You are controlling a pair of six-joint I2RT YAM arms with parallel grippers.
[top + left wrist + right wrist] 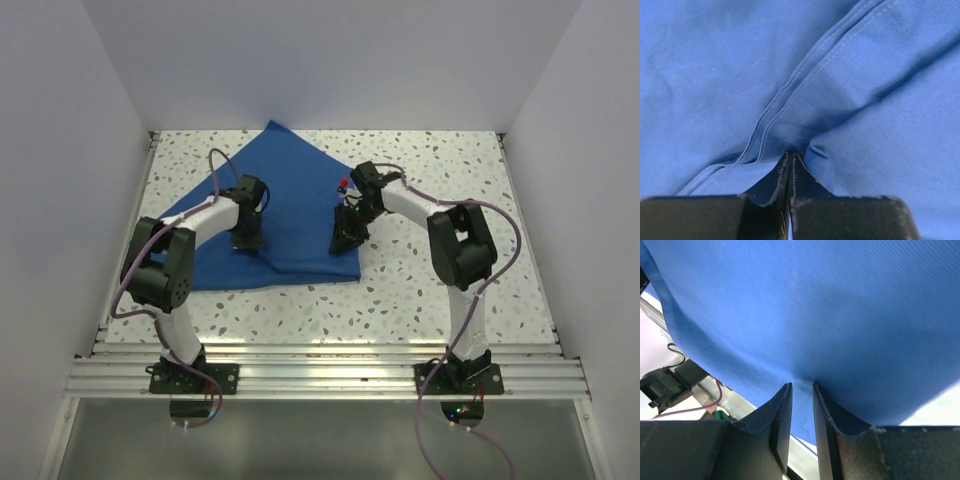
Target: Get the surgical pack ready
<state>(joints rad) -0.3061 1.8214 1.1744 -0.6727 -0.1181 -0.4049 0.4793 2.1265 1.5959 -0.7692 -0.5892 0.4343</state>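
Top external, drape: the royal-blue drape lies folded on the speckled table, with one corner pointing to the far side. I see no tray, instruments, gauze or packet in any view.
Top external, left gripper: the left gripper is down on the cloth, left of centre, beside a fold line.
Top external, right gripper: the right gripper is at the drape's right border, near the near-right corner. The two grippers are a short way apart.
Left wrist, grip: clenched on the drape. The jaws are together with a thin ridge of cloth pinched between them.
Left wrist, hem: a stitched hem runs diagonally from the pinch to the upper right. Creases fan out from the pinch.
Right wrist, grip: the fingers are clamped on the drape with a slim gap packed with cloth. It's a shallow bite near the tips.
Right wrist, cloth: the cloth is lifted here and hangs as a sheet, with table and frame visible under it.
Step, my read: carrying a fold across with both arms.
How I'd do it: move both arms together at matched height and keep the span taut but not stretched.
Risk: the right bite looks thin, so a jerk could slip it.
Release: I'd set the edge down flat and aligned before letting go.
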